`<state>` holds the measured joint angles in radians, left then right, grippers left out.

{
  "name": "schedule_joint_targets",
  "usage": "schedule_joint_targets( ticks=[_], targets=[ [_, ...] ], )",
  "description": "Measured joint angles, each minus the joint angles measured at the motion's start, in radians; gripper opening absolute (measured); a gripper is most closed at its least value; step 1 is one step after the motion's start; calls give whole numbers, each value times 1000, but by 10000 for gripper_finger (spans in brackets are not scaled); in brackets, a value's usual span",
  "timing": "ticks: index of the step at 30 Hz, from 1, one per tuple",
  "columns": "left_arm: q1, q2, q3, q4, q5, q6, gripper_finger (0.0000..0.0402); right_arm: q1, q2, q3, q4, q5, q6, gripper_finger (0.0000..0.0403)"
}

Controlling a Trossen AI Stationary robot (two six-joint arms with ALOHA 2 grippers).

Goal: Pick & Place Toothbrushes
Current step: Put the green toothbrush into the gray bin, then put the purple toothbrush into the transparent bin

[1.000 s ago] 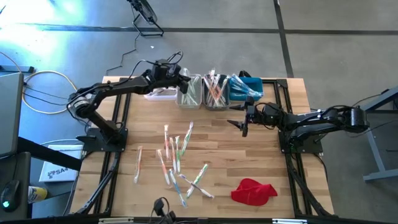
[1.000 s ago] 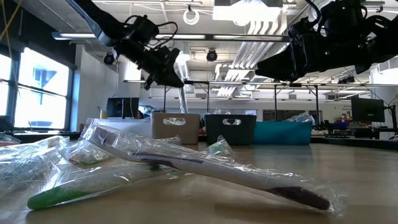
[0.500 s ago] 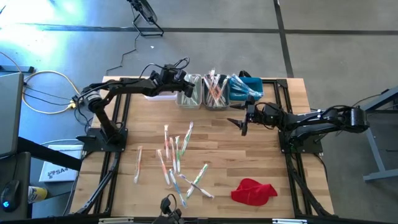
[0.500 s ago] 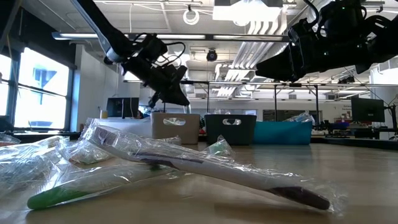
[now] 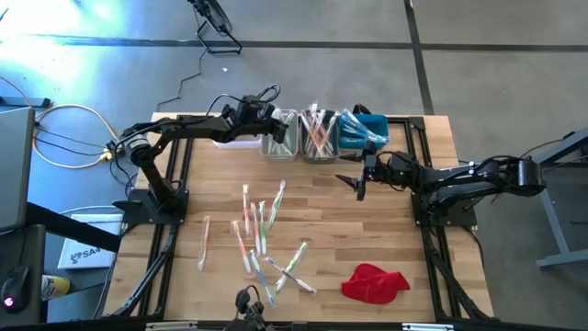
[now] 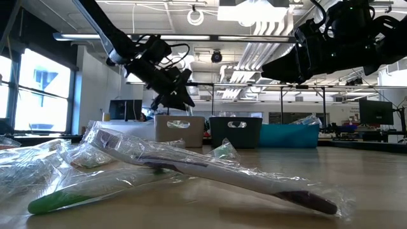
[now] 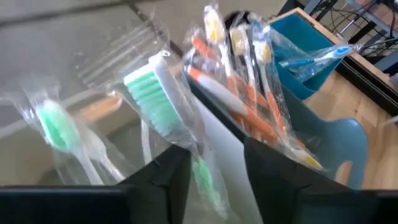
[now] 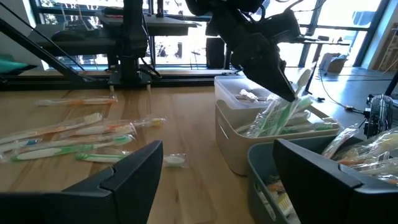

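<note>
Wooden planks make up the table (image 5: 386, 248), which stands on a grey concrete floor with cables trailing off its far left corner; along the far edge sits a row of small bins, a white bin (image 5: 241, 140), a beige bin (image 5: 280, 136), a grey bin (image 5: 317, 138) and a blue bin (image 5: 363, 129), each holding wrapped brushes; the left gripper (image 5: 272, 121) is over the beige bin, its fingers (image 7: 158, 177) opening above a green toothbrush (image 7: 163, 102) in a clear wrapper, with the green-and-white bristle head showing beyond the fingertips; the low view shows that gripper (image 6: 178, 98) just above the beige bin's rim; beside it the grey bin is packed with orange-handled brushes (image 7: 239, 115), and blue ones (image 7: 314, 57) stick out of the blue bin; the right gripper (image 5: 360, 179) hovers over bare table in front of the grey and blue bins, its fingers (image 8: 134, 171) spread wide apart and holding nothing; the loose toothbrushes (image 5: 262, 234) lie scattered across the middle and near part of the table, well apart from both grippers, with one wrapped brush (image 6: 210, 172) lying close to the low camera; a red cloth (image 5: 375, 283) lies crumpled near the front right corner.
</note>
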<state>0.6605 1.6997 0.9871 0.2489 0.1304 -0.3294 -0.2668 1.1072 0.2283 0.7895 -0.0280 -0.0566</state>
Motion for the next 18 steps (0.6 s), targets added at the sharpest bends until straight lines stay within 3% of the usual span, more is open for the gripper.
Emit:
schedule_joint_targets(
  ticks=[4,9,18],
  targets=[
    [0,0,0,82,-54,39,173,0,0,0,0,0,0,298],
    [0,0,0,159,-71,63,181,0,0,0,0,0,0,298],
    [-7,0,0,7,-72,63,182,0,0,0,0,0,0,298]
  ],
)
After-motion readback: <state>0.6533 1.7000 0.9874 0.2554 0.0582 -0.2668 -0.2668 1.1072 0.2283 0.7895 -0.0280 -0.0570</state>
